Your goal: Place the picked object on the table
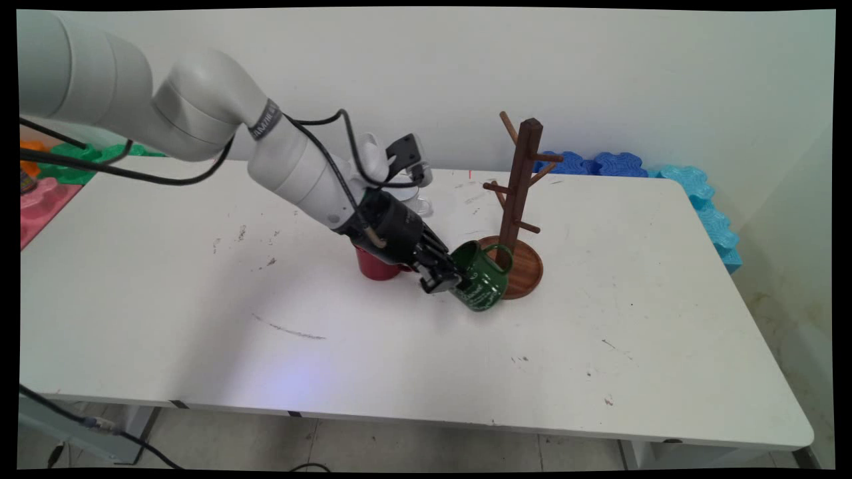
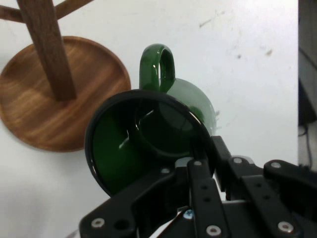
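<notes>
A dark green mug [image 1: 480,276] with white lettering hangs tilted just above the table, its handle toward the wooden mug tree [image 1: 518,199]. My black gripper [image 1: 444,274] is shut on the mug's rim, one finger inside the cup and one outside. In the hand view the green mug [image 2: 148,144] shows its open mouth toward the camera, with its handle pointing up next to the tree's round wooden base [image 2: 54,99]. A red mug [image 1: 375,264] stands on the table right behind my wrist, partly hidden by it.
The mug tree has several bare pegs and stands at the table's middle right. A white mug [image 1: 419,199] sits behind the arm. Blue foam pieces [image 1: 672,176] line the far right edge; green and pink foam mats [image 1: 46,186] lie at the far left.
</notes>
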Tool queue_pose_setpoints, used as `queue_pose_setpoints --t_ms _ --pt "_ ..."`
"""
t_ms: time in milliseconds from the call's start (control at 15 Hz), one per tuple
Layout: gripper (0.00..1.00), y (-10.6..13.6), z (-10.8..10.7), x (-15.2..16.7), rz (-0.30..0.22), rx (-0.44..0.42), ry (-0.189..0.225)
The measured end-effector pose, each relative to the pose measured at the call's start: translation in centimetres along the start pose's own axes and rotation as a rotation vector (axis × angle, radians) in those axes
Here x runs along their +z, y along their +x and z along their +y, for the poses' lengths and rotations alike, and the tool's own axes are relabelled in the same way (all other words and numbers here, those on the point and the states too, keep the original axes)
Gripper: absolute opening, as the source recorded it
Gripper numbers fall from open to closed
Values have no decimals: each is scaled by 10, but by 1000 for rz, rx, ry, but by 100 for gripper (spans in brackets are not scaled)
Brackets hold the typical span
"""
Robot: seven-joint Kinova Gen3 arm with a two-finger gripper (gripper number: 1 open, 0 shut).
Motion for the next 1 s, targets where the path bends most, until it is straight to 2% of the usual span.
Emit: queue_pose_setpoints --t_ms 667,1000 --pt "0 -17 -10 -26 -116 318 59" --pt "0 -27 -11 -33 -164 454 67"
